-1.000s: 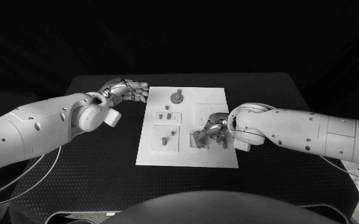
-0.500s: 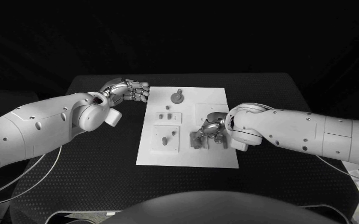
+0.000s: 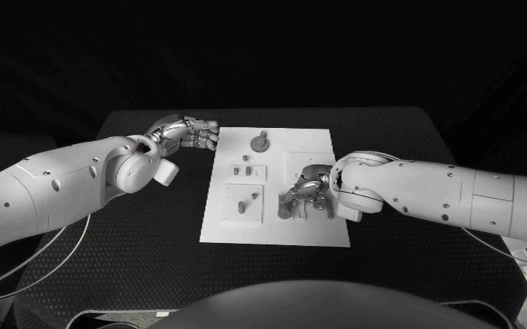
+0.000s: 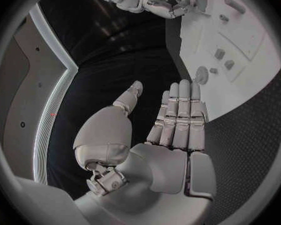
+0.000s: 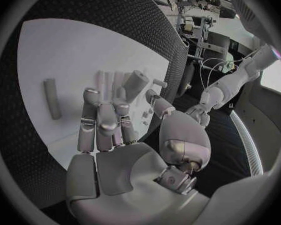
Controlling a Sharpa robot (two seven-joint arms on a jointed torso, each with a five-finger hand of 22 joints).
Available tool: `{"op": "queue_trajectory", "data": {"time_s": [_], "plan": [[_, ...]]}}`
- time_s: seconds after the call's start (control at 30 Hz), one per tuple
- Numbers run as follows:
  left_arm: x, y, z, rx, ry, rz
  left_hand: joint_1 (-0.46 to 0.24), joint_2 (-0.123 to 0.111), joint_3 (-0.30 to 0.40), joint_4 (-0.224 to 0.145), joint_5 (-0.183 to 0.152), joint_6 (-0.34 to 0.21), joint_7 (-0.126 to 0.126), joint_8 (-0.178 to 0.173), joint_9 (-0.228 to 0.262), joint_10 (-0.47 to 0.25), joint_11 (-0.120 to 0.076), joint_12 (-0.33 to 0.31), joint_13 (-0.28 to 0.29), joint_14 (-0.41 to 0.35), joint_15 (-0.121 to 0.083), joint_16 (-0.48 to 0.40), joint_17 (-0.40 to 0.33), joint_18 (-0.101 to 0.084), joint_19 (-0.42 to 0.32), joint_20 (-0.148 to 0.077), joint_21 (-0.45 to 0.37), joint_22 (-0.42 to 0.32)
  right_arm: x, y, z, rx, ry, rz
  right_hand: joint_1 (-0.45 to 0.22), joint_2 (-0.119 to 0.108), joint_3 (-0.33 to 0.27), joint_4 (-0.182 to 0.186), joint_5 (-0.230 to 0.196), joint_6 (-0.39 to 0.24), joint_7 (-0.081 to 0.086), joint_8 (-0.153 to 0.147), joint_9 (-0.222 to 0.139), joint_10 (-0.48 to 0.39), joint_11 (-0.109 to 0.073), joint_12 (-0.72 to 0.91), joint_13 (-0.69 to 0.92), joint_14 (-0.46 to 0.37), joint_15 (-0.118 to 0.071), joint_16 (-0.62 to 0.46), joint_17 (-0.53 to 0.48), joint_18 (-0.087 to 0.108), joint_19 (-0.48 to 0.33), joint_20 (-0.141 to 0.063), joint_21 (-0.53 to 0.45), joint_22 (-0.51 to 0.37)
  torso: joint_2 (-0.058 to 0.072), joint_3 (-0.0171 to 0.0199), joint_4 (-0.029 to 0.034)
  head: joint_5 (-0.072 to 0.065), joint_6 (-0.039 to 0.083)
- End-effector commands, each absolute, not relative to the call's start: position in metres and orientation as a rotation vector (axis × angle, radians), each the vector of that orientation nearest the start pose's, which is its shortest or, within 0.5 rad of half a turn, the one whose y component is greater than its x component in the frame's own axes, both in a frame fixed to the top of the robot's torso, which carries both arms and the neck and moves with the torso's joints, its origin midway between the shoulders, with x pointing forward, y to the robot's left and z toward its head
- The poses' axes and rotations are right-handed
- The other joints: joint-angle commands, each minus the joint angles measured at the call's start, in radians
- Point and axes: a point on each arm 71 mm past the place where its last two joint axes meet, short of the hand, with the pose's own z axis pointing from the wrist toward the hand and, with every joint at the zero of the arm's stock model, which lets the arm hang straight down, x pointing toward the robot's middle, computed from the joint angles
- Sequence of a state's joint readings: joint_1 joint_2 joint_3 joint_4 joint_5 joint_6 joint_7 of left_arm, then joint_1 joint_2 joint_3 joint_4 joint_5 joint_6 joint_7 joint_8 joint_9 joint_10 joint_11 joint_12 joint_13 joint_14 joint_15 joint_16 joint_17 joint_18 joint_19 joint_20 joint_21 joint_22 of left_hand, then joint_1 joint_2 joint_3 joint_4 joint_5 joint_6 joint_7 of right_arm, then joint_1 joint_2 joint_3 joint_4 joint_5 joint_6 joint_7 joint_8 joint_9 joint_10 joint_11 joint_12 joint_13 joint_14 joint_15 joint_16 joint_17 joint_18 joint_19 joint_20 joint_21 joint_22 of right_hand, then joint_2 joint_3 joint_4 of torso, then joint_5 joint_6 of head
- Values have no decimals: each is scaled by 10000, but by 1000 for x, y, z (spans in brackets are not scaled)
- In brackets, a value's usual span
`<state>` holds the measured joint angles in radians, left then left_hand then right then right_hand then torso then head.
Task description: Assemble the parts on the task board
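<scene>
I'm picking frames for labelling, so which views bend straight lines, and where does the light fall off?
Head view: the board keeps straight edges, and everything beyond the table is black. Left wrist view: fisheye, the board's edge curves past the left hand. Right wrist view: same bending around the right hand, with a dark frame round the circle.

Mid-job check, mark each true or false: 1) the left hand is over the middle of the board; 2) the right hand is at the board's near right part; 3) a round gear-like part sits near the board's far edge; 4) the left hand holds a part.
1) False: the left hand hovers at the far left corner of the task board, over the table.
2) True: the right hand is there, fingers down among the parts.
3) True: the gear-like part lies there.
4) False: its straight fingers hold nothing.
</scene>
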<state>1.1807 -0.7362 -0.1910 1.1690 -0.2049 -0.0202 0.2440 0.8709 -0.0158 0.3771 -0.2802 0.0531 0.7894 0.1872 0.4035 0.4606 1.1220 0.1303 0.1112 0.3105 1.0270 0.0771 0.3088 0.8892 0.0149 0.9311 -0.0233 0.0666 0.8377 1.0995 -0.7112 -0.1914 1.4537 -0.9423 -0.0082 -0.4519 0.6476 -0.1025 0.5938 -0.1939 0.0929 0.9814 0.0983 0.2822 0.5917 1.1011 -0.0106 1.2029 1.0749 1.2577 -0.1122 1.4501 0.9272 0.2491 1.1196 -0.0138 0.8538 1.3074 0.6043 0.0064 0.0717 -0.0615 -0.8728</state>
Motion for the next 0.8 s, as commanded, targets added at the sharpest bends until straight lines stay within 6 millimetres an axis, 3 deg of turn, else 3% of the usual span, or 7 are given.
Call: {"op": "queue_trajectory", "data": {"time_s": [0.03,0.3,0.57,0.67,0.8], "plan": [[513,249,-267,-9741,18452,-13260,-32,11,34,-18,-33,-72,-17,55,-13,-70,-27,1,-15,-34,39,-32,11,-127,-13,52,32,-12,432,-175,-321,2441,24559,5064,-102,-112,21,96,17,27,57,-43,-11,-31,39,-68,17,-60,2,-13,-19,127,-70,-15,9,196,0,4,-1,-6,2],[513,249,-267,-9743,18452,-13263,-34,11,36,-17,-33,-73,-17,57,-15,-71,-27,3,-17,-34,40,-32,11,-127,-13,53,33,-13,427,-178,-318,1680,24293,5402,31,-626,248,224,15,117,29,-2,34,-28,11,-62,44,-48,-23,8,-23,127,-37,-48,33,198,-1,10,-2,0,2],[513,250,-267,-9750,18461,-13258,-33,9,39,-19,-34,-70,-17,61,-16,-68,-27,6,-18,-36,41,-34,11,-127,-16,53,33,-14,419,-170,-310,-86,23721,5861,1383,-1016,475,-409,-3,412,-82,204,207,104,-95,-28,63,88,-118,51,27,127,90,-86,106,192,0,6,-6,-34,2],[513,249,-267,-9743,18475,-13281,-32,5,39,-21,-35,-68,-17,63,-17,-65,-29,8,-18,-37,42,-35,12,-127,-18,54,32,-14,418,-168,-311,-209,23799,5805,1728,-936,148,-639,-30,481,-109,257,271,181,-121,-49,45,136,-136,49,26,127,106,-59,103,183,1,9,-3,-26,2],[513,249,-267,-9745,18475,-13279,-35,0,37,-21,-36,-66,-17,66,-17,-63,-29,11,-18,-38,43,-36,12,-128,-19,55,33,-14,417,-168,-313,-549,23695,5371,1743,-871,-26,-635,-15,546,-132,285,296,241,-141,-58,34,205,-151,69,98,127,127,-54,93,174,-1,8,-5,-26,2]]}}
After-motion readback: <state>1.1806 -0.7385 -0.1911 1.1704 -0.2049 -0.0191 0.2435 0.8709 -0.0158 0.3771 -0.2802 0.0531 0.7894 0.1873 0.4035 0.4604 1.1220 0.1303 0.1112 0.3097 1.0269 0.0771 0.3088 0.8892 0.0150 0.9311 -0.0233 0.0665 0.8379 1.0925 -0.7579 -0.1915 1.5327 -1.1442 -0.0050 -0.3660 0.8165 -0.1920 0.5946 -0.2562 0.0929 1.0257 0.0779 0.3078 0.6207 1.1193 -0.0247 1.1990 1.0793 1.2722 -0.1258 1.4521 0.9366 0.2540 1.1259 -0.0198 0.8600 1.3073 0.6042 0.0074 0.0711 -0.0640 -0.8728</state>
